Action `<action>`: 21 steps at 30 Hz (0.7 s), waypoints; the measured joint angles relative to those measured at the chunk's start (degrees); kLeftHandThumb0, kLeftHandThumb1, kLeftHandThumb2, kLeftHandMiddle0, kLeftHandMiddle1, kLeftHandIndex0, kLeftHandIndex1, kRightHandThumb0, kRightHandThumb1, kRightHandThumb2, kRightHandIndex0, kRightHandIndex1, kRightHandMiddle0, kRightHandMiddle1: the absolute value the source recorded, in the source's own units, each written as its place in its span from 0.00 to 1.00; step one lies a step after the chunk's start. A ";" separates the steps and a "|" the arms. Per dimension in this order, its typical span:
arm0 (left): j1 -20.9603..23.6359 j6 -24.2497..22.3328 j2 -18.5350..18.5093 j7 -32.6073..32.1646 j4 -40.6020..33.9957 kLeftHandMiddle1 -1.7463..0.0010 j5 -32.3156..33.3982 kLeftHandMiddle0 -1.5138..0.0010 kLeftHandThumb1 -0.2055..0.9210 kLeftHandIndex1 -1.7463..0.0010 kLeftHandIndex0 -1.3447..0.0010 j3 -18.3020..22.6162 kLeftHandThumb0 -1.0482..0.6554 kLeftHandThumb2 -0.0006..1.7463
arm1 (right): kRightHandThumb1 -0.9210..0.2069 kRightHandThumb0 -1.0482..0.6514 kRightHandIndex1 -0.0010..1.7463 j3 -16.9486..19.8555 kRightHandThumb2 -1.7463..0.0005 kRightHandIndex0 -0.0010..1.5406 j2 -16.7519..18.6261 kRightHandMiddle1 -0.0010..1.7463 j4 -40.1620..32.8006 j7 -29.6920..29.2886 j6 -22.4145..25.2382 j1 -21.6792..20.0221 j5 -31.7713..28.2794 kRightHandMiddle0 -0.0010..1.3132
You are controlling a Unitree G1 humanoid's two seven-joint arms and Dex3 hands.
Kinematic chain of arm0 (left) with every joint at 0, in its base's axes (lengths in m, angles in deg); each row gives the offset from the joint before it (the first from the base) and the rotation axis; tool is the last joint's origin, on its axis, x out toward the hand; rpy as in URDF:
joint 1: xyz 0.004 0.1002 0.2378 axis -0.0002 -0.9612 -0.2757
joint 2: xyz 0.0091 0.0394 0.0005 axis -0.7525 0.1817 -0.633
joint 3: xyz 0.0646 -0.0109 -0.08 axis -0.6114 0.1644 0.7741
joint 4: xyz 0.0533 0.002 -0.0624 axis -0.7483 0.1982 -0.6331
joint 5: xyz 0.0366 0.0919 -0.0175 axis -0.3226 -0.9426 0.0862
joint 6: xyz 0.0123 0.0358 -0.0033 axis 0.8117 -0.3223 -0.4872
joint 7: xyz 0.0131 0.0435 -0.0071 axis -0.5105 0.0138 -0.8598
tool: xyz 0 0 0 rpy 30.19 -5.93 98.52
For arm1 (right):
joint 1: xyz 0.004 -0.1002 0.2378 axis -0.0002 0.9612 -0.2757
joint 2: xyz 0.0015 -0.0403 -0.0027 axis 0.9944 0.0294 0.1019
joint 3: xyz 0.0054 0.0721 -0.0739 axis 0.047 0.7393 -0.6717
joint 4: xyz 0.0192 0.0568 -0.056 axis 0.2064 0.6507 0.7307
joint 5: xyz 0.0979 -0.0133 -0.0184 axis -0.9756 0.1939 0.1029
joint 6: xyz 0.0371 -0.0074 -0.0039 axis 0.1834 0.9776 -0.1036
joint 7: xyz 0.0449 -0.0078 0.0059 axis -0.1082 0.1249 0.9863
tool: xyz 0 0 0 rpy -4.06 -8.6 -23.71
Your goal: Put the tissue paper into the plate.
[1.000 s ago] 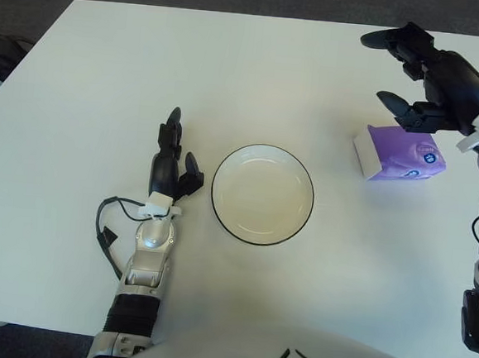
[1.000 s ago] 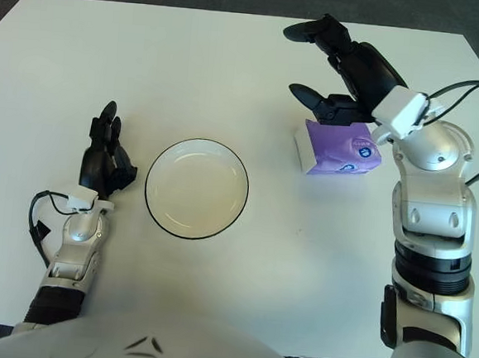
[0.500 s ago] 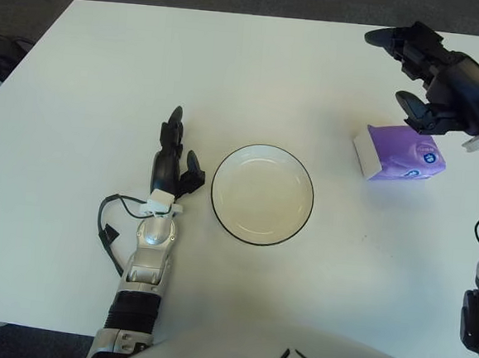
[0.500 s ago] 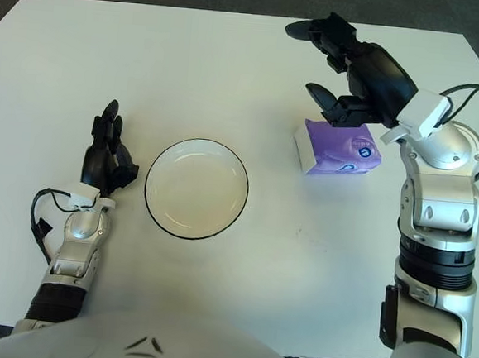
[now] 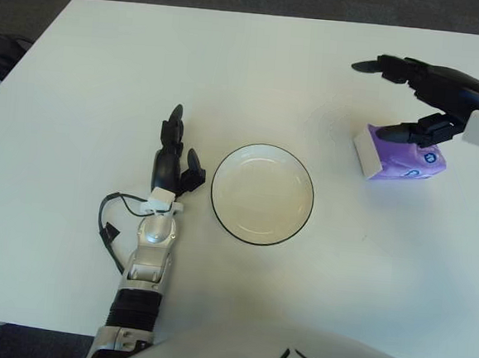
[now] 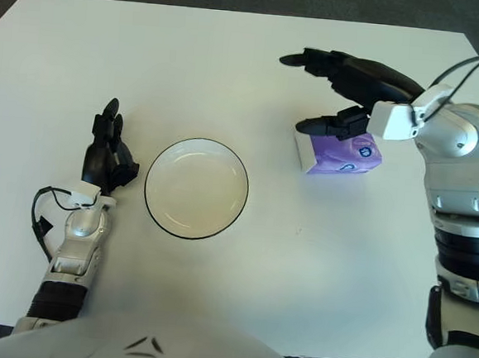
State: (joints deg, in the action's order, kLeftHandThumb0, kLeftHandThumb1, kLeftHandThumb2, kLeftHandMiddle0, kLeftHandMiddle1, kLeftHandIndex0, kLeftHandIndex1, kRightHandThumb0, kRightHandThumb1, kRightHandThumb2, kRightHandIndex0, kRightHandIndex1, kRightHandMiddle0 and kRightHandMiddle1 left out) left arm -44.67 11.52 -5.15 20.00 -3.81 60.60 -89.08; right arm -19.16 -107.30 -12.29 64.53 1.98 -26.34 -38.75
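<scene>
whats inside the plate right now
Nothing: the plate shows only its bare white inside. The tissue paper lies on the table to its right, under the open right hand.

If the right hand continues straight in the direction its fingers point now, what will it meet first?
The right hand, fingers open, points toward the robot's left, above the tissue pack. That line crosses only bare table, passing behind the plate; height is unclear, so probably nothing.

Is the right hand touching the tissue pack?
Cannot tell. In both eye views the right hand is open above the tissue pack; its lower finger overlaps the pack's top edge, showing neither gap nor contact.
</scene>
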 measured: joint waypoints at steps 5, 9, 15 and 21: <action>-0.18 -0.71 0.17 0.00 -0.27 1.00 0.00 0.90 1.00 0.85 1.00 0.00 0.13 0.58 | 0.00 0.00 0.00 -2.67 0.85 0.00 -3.90 0.00 2.62 4.14 -9.22 -3.27 1.23 0.00; -0.66 -0.91 0.22 0.00 -0.75 1.00 -0.01 0.90 1.00 0.86 1.00 -0.03 0.13 0.58 | 0.00 0.00 0.00 -3.86 0.84 0.00 -4.70 0.00 4.44 5.18 -13.36 -4.26 2.66 0.00; -1.48 -1.28 0.11 0.01 -1.74 1.00 0.00 0.90 1.00 0.86 1.00 0.02 0.14 0.59 | 0.00 0.00 0.00 -4.91 0.84 0.00 -4.98 0.00 6.23 6.41 -15.74 -4.72 4.79 0.00; -1.73 -1.33 -0.03 0.34 -2.05 0.99 0.56 0.89 1.00 0.86 1.00 0.04 0.14 0.59 | 0.00 0.00 0.00 -5.05 0.82 0.00 -4.99 0.00 6.51 6.21 -17.25 -3.97 6.86 0.00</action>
State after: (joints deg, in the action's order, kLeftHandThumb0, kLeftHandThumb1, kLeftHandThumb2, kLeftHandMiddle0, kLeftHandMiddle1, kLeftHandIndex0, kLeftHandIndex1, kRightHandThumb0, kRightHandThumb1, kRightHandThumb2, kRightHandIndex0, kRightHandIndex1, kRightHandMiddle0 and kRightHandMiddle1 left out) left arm -46.41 10.20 -5.18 20.35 -5.86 61.17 -89.03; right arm -24.21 -112.29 -5.78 70.74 -15.27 -30.30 -31.89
